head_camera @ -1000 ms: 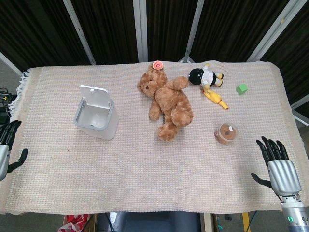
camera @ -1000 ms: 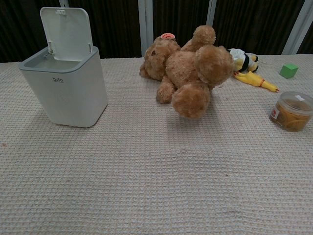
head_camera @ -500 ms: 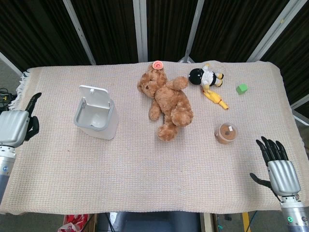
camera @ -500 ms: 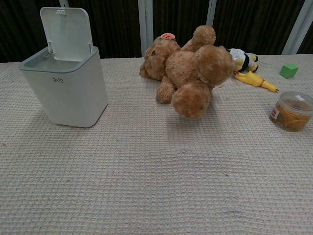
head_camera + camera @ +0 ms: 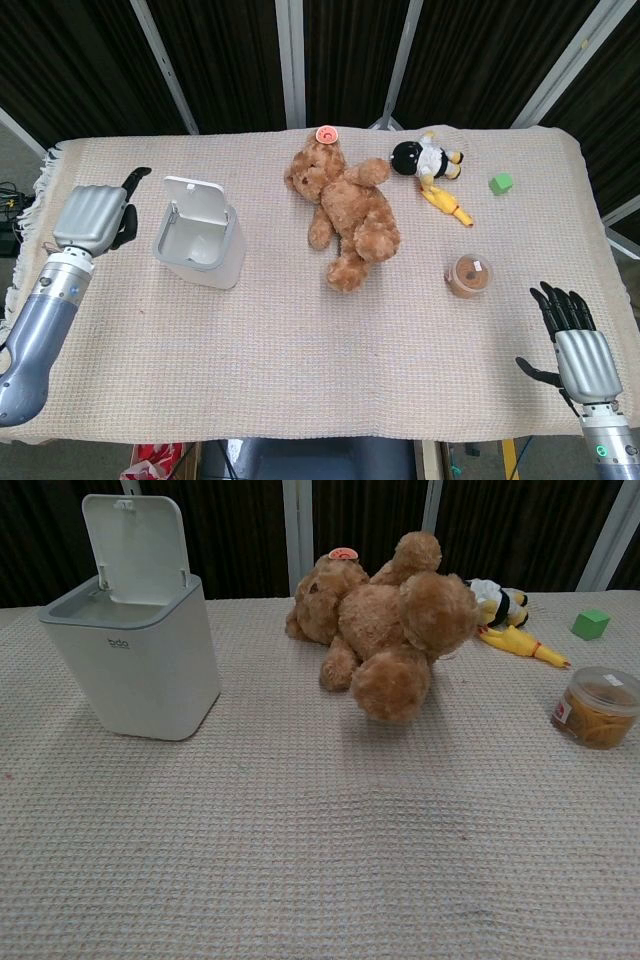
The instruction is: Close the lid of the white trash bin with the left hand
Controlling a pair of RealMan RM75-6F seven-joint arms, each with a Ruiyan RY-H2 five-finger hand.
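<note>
While right hand point(image 5: 578, 340) rests near right, fingers spread, holding nothing: one brown jar point(image 5: 468, 276). Left hand point(image 5: 93, 215) left of bin, fingers curled, empty. One white trash bin point(image 5: 200, 246) far left, lid point(image 5: 135, 545) standing up. One teddy bear point(image 5: 345, 212), one green block point(image 5: 501, 183) far.

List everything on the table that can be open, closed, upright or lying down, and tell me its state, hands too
white trash bin: upright, open.
lid: raised, standing up at the back.
teddy bear: lying down.
small doll: lying down.
round jar: upright, lid on.
left hand: beside the bin, not touching it, holding nothing.
right hand: fingers spread, holding nothing.
</note>
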